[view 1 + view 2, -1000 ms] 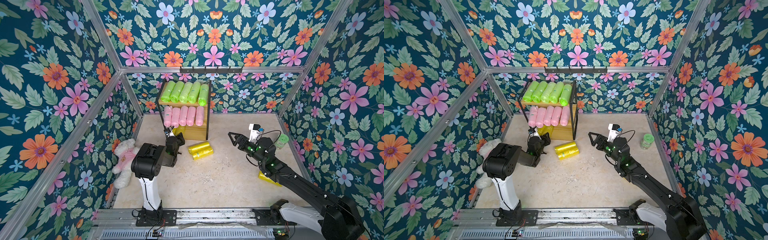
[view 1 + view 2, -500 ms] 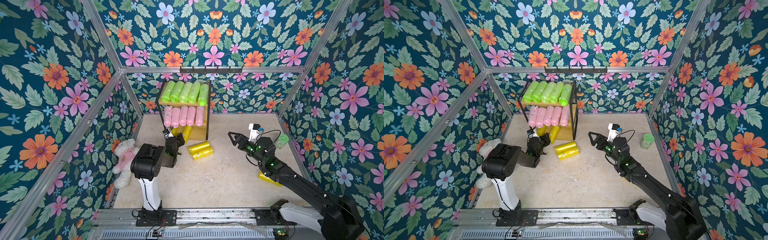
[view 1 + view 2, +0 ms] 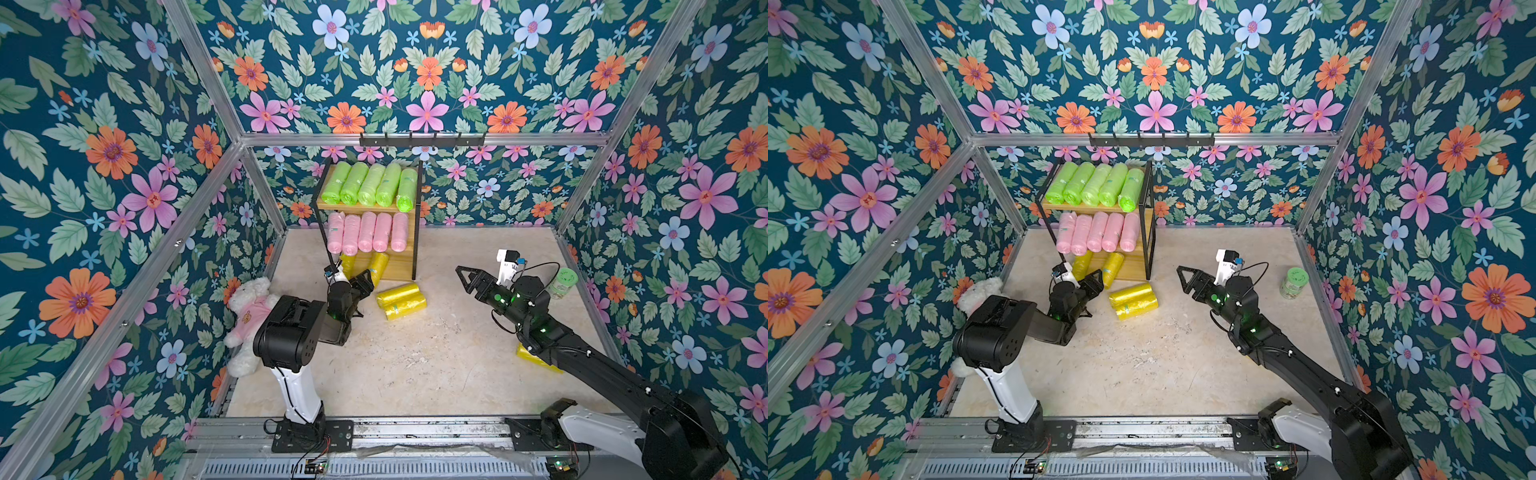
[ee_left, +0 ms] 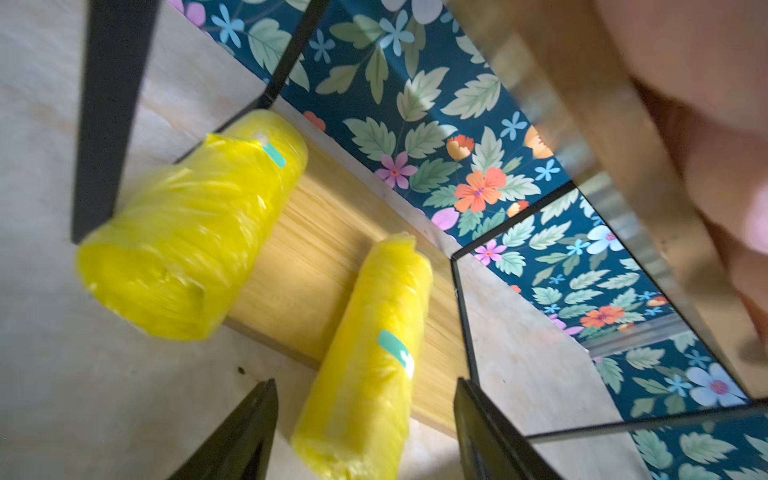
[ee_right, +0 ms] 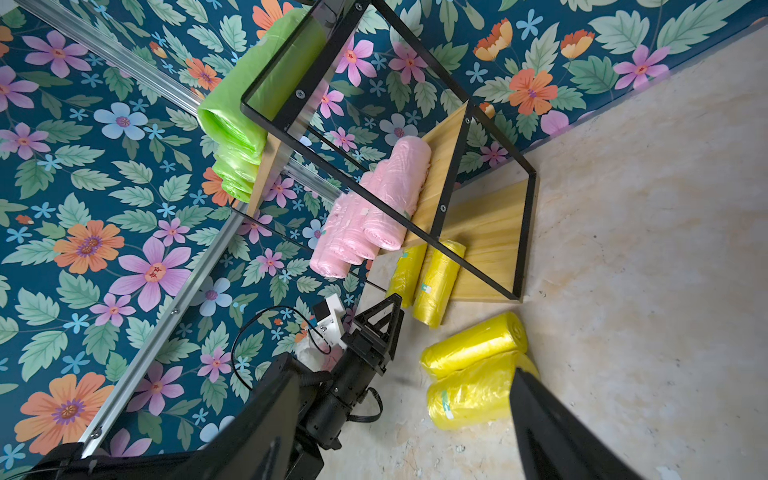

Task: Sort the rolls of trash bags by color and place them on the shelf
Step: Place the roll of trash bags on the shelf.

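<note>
The shelf (image 3: 401,266) stands against the back wall. Five lime green rolls (image 3: 371,185) lie side by side on its top tier and five pink rolls (image 3: 367,232) on the middle. Two yellow rolls (image 4: 365,374) lie on the bottom board, overhanging its front edge. A yellow pair (image 3: 401,300) lies touching on the table (image 3: 415,365) just in front. A fifth yellow roll (image 3: 530,356) lies well apart, partly hidden.

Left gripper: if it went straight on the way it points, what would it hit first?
Most likely the nearer yellow roll, lying between the open jaws of the left gripper, partly on the shelf; depth is unclear.
</note>
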`<state>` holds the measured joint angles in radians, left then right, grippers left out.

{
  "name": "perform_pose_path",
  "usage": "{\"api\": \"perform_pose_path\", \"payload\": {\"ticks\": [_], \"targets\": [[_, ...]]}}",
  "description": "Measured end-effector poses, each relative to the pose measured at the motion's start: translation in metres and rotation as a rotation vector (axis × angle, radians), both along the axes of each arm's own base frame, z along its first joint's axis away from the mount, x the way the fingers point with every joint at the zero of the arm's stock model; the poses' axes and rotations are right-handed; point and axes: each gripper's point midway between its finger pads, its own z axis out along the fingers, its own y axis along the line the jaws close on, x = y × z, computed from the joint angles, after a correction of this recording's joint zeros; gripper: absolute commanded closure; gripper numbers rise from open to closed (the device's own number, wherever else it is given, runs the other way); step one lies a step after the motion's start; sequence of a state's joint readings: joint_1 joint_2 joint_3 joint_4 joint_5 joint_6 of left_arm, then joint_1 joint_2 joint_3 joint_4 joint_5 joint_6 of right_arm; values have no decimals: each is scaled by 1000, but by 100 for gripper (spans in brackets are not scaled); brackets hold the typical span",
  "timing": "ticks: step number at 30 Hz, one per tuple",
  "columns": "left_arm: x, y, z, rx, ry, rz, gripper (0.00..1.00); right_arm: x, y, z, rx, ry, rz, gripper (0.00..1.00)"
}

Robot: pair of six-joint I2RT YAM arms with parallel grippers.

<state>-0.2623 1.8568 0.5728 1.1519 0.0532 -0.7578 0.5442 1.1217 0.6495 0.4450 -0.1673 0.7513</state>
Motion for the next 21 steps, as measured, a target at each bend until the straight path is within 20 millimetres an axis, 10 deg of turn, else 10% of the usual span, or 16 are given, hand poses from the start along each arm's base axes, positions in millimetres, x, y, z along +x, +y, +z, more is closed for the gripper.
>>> {"api": "perform_pose_path", "payload": {"ticks": [21], "targets": [[15, -17, -29, -75, 76, -50, 30, -2, 1, -5, 10, 11, 6, 16]]}}
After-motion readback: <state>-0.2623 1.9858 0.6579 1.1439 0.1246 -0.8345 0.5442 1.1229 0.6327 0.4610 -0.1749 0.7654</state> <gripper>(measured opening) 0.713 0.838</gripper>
